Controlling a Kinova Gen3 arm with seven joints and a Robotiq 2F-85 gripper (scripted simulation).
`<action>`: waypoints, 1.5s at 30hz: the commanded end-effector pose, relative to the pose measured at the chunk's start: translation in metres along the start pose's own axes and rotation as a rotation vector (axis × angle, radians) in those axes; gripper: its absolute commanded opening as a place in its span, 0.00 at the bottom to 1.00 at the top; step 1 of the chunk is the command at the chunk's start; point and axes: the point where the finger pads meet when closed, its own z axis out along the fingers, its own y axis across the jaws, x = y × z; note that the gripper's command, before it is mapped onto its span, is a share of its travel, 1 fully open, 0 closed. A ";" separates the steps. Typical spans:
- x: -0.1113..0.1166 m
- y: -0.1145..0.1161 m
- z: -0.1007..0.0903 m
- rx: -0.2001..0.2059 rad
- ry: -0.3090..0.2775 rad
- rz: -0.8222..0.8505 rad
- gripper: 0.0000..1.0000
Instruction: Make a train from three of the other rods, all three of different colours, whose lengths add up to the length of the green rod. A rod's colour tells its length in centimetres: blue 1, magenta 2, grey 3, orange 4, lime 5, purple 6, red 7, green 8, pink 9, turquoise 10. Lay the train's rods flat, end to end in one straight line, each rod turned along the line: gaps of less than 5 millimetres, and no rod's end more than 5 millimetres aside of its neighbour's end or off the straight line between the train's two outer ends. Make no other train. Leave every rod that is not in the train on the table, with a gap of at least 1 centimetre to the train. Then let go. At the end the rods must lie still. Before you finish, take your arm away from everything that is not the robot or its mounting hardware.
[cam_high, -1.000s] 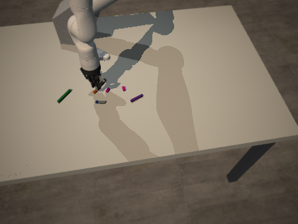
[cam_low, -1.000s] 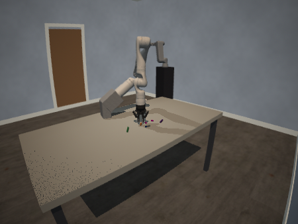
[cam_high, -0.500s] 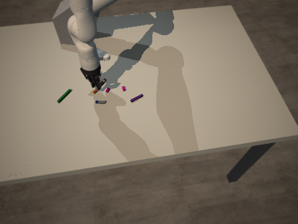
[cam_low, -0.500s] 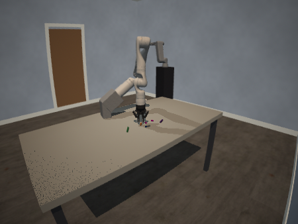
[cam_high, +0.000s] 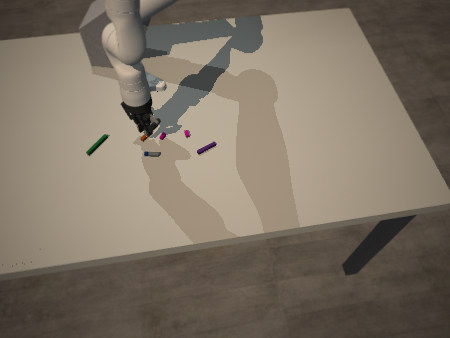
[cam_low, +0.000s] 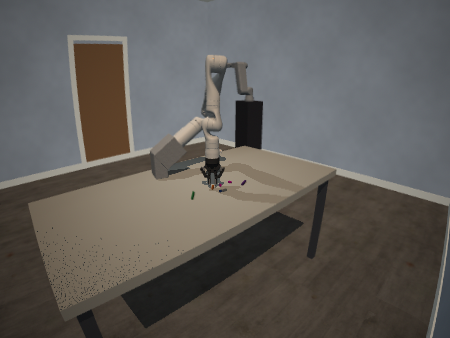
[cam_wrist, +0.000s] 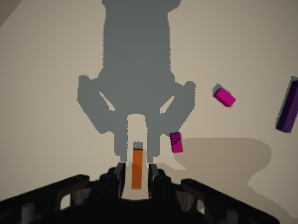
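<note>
My gripper (cam_high: 148, 132) (cam_low: 212, 183) (cam_wrist: 136, 173) points down, partly open, with its fingers either side of the orange rod (cam_high: 144, 137) (cam_low: 212, 187) (cam_wrist: 137, 176); narrow gaps show beside the rod in the wrist view. A blue rod (cam_high: 146, 154) (cam_low: 220, 191) and a grey rod (cam_high: 155, 154) (cam_low: 224, 190) lie end to end, seemingly touching. One magenta rod (cam_high: 163, 135) (cam_low: 220, 185) (cam_wrist: 176, 143) lies close beside the gripper. Another magenta rod (cam_high: 187, 133) (cam_low: 230, 182) (cam_wrist: 224, 97) lies farther right in the top view. The green rod (cam_high: 97, 144) (cam_low: 193, 195) lies left of the gripper there.
A purple rod (cam_high: 206, 148) (cam_low: 243, 182) (cam_wrist: 287, 107) lies on the table (cam_high: 350, 150) (cam_low: 125, 220), right of the magenta rods in the top view. The arm's grey base (cam_low: 167, 156) stands at the table's far side. Arm shadows cross the table.
</note>
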 end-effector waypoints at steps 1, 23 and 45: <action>0.001 0.001 0.001 -0.001 0.003 -0.009 0.24; -0.003 0.000 0.012 0.001 -0.007 -0.007 0.24; -0.002 0.001 0.018 0.001 -0.004 -0.009 0.24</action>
